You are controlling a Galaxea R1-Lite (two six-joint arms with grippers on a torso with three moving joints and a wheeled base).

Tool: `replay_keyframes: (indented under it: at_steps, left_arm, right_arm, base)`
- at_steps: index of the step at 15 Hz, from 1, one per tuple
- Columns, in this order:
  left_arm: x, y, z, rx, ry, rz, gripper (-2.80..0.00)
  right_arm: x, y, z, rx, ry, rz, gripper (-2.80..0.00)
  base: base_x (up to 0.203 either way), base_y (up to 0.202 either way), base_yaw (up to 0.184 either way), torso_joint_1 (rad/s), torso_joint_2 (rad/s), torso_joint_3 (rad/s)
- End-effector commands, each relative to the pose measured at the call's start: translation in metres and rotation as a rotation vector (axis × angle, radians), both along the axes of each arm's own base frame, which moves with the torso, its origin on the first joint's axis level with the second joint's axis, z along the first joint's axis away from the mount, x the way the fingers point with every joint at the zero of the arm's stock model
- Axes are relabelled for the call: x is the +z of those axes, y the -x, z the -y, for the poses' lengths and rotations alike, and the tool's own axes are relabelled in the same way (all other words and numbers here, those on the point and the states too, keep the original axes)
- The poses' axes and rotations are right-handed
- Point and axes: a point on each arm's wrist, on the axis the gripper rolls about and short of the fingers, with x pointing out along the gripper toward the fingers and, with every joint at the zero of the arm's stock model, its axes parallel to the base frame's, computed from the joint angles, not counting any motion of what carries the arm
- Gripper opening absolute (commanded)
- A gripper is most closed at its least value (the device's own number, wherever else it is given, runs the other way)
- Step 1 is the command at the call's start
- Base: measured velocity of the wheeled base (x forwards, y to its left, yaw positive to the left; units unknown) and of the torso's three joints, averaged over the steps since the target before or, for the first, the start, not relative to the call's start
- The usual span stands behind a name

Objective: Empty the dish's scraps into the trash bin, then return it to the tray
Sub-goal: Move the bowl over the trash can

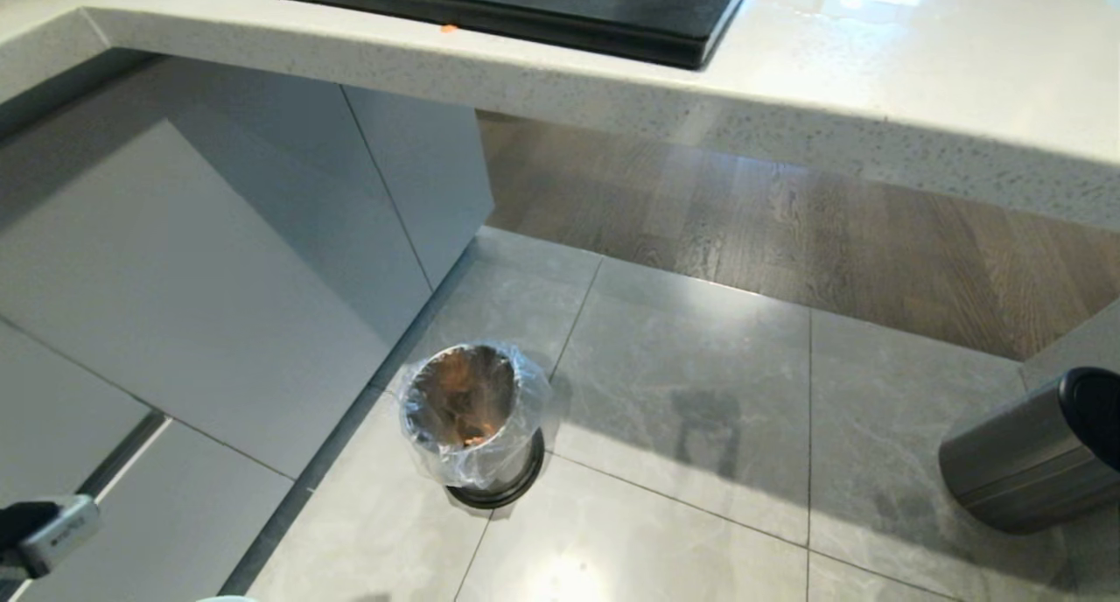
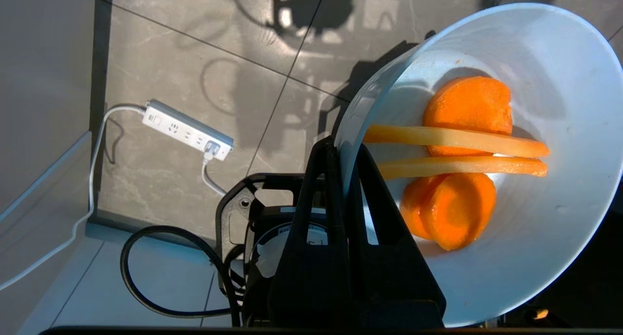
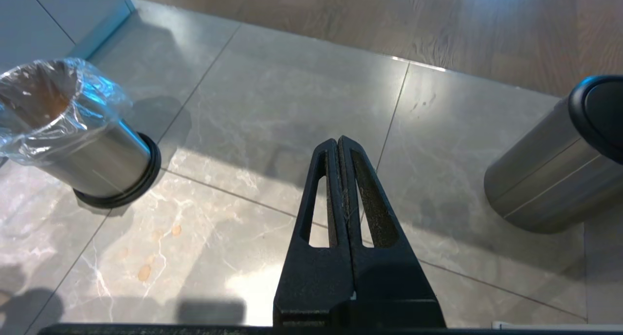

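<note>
Left hand [image 2: 343,155] clamped on rim of small white glossy dish [image 2: 559,257], orange-and-yellow scraps [image 2: 457,164] inside; right hand [image 3: 339,147] closed, empty. Liner-covered shiny metal trash bin [image 1: 472,427] unreached; black rectangular tray [image 1: 525,3] waiting on bench [image 1: 787,86].

Two bins [image 1: 472,418], three carrot slices [image 2: 467,113], two fries [image 2: 457,138].

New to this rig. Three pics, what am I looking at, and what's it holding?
It's a wheeled two-armed robot clearing a dish. One picture comes from its head, looking down at the floor and a counter edge; the other two come from cameras on each wrist. The left hand is shut on the rim of the dish, which still holds the scraps. The right hand is shut and empty, above floor tiles. On the floor stands the lined trash bin; the black tray sits on the counter.
</note>
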Motion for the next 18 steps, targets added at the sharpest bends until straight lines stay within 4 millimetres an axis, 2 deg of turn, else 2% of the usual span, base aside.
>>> replay_keyframes:
  at_steps: [1, 18]
  left_arm:
    - [-0.0002, -0.0001, 0.0, 0.0, 0.0, -0.008, -2.8]
    - [0.0007, -0.0005, -0.0001, 0.002, 0.0, -0.023, -2.8]
  right_arm:
    - [0.0003, 0.0001, 0.0, 0.001, 0.0, 0.002, -2.8]
    - [-0.0001, 0.0, 0.0, 0.001, 0.0, 0.0, -2.8]
  base:
    - [0.0, 0.0, 0.0, -0.002, 0.01, -0.197]
    - [0.0, 0.0, 0.0, 0.003, 0.0, -0.197]
